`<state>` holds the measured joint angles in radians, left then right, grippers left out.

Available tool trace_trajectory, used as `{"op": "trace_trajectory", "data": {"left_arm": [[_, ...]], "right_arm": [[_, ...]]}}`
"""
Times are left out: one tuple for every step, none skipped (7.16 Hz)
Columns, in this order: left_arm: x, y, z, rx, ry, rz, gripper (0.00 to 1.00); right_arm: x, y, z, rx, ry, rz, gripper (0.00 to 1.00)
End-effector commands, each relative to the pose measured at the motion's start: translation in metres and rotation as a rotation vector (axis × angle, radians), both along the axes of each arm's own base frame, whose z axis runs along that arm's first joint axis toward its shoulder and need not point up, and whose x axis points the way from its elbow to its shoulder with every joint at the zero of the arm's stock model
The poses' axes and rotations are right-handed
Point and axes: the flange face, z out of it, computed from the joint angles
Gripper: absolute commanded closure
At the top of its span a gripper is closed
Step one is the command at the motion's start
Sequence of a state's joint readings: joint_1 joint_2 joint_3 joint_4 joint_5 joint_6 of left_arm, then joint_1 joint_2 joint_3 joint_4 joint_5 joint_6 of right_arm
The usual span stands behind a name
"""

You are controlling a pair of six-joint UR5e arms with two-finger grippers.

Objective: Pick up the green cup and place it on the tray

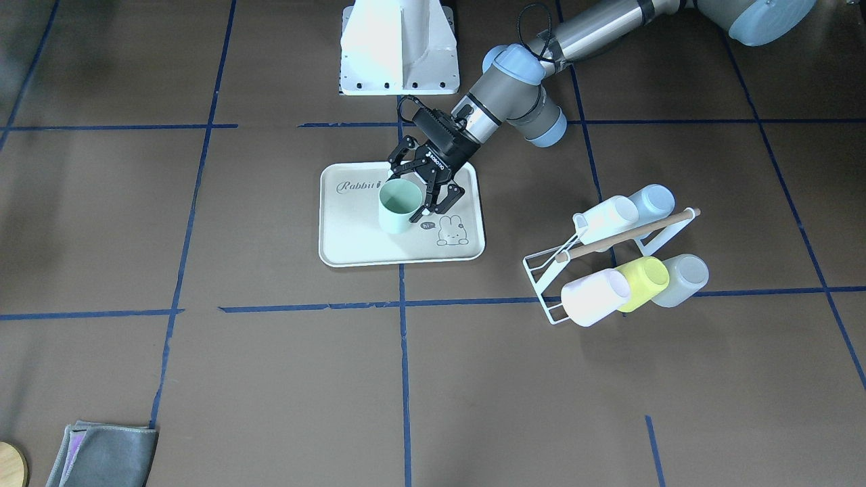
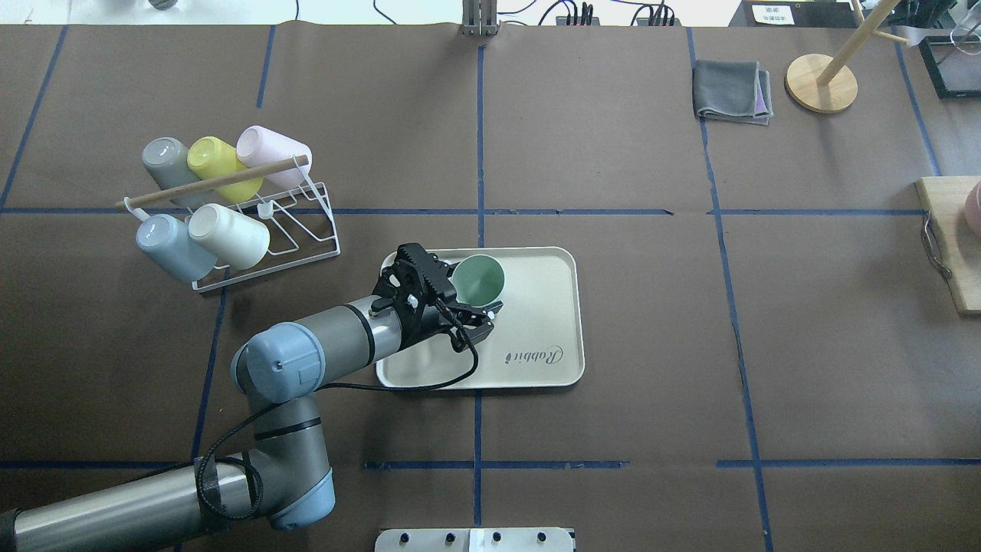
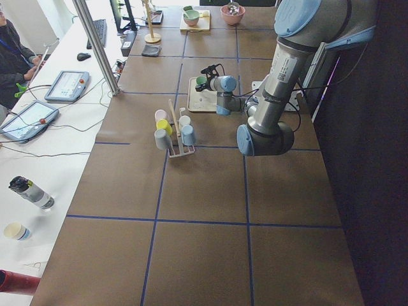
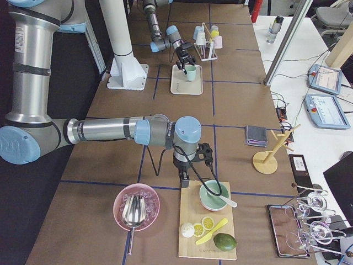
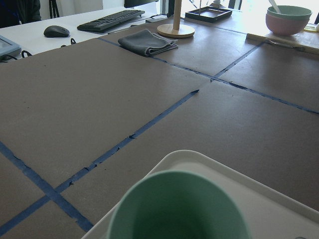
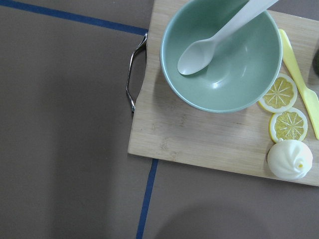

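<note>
in the front-facing view the left gripper [image 1: 418, 195] is reaching in from 1 o'clock with its fingers spread wide about the green cup [image 1: 399, 206]. i cannot tell whether a finger is touching the rim, or whether it is clamping the cup. the cup is mouth up, in line with the tray [image 1: 358, 237], just below the "rabbit" script. a wire rack [image 1: 541, 270] carrying other cups is lying at 4 o'clock from the tray. in the overhead view the cup is showing against the tray's 11 o'clock part, with the gripper coming at it from 8 o'clock. the left-end view is showing the same pair too small to judge. in the right-end view the right gripper [image 4: 181, 173] is hanging at 12 o'clock of a wooden board [image 4: 193, 243], well apart from the tray; i cannot tell how far it is parted. the left wrist view is looking across the cup's mouth. the right wrist view is looking down on a bowl [image 6: 239, 84] holding a spoon [image 6: 199, 50].
</note>
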<state>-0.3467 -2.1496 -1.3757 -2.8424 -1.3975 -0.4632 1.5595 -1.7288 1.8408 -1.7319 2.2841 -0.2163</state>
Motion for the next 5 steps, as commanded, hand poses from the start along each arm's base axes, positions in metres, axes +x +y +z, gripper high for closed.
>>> {"op": "trace_trajectory", "data": {"left_arm": [[0.0,0.0,0.001,0.0,0.0,-0.002,0.16],[0.0,0.0,0.001,0.0,0.0,-0.002,0.16],[0.001,0.0,0.002,-0.001,-0.003,-0.002,0.16],[0.003,0.0,0.006,-0.005,-0.013,-0.002,0.14],[0.007,-0.002,0.012,-0.01,-0.026,-0.002,0.14]], "right_arm": [[0.0,0.0,0.0,-0.002,0.0,0.001,0.0],[0.0,0.0,0.0,-0.002,0.0,0.001,0.0],[0.0,-0.001,0.0,0.0,0.0,0.001,0.0],[0.0,-0.001,0.0,0.0,0.0,0.001,0.0],[0.0,-0.001,-0.001,0.002,0.0,0.001,0.0]]}}
